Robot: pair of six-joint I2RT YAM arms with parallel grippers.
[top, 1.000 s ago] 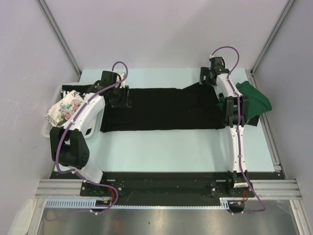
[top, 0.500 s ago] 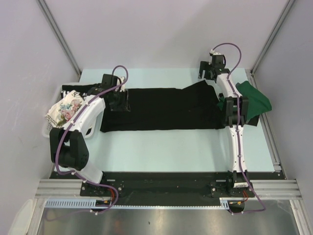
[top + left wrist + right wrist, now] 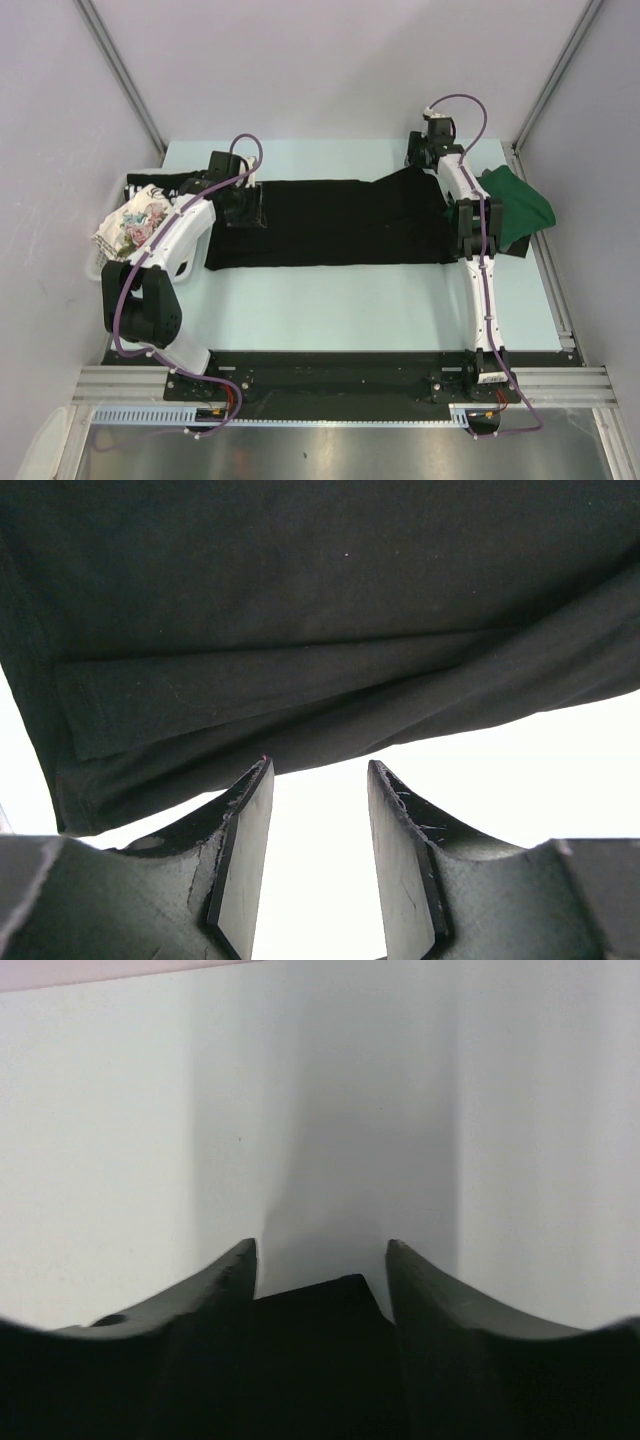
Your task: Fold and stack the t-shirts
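A large black t-shirt (image 3: 330, 220) lies spread flat across the table. My left gripper (image 3: 241, 207) hovers at its left end. In the left wrist view this gripper (image 3: 318, 765) is open, nothing sits between its fingers, and the shirt's hem (image 3: 300, 660) lies just ahead. My right gripper (image 3: 421, 158) is at the shirt's far right corner. Its jaws (image 3: 320, 1245) stand apart with that black corner (image 3: 325, 1305) lying between them, not visibly pinched. A dark green t-shirt (image 3: 520, 205) is bunched at the right edge. A floral t-shirt (image 3: 135, 225) and a black lettered one (image 3: 152, 190) rest on the left.
A white slatted basket (image 3: 95, 265) holds the floral and lettered shirts at the table's left edge. Walls close in on the far, left and right sides. The right arm's elbow (image 3: 478, 225) overlaps the black shirt's right end, beside the green shirt.
The right gripper has moved slightly farther onto the shirt's far right corner and its jaws have narrowed. The left gripper has shifted a little along the shirt's left end.
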